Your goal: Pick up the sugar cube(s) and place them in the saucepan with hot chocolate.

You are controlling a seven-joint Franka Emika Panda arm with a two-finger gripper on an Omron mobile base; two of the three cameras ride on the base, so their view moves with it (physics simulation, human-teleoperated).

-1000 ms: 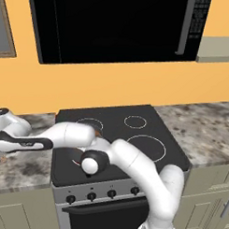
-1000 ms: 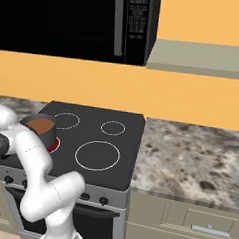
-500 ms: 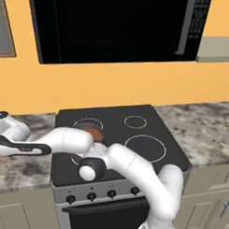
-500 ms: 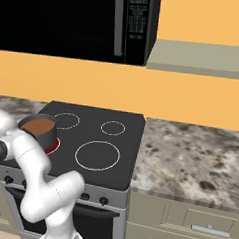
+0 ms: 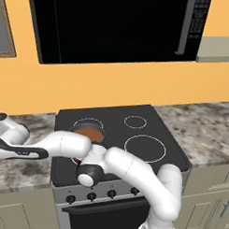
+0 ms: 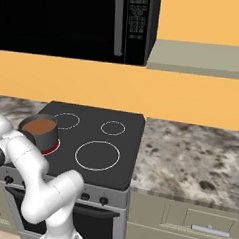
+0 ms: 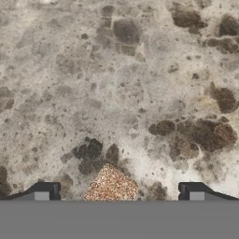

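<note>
One tiny pale tan sugar cube (image 7: 111,186) sits on the speckled stone counter (image 7: 121,84), right between my two dark finger tips. My gripper (image 7: 119,192) is wide apart and holds nothing. I reach far out to the left of the black stove top (image 5: 134,136). The small round grey metal saucepan with brown hot chocolate (image 5: 88,133) waits on the front left burner. I think no cube is in it yet, so picking up and dropping are both left.

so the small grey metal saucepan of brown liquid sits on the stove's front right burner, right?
Not quite: the small grey metal saucepan of brown liquid sits on the black stove's front left burner, glowing red beneath it. The right base view shows this.
</note>
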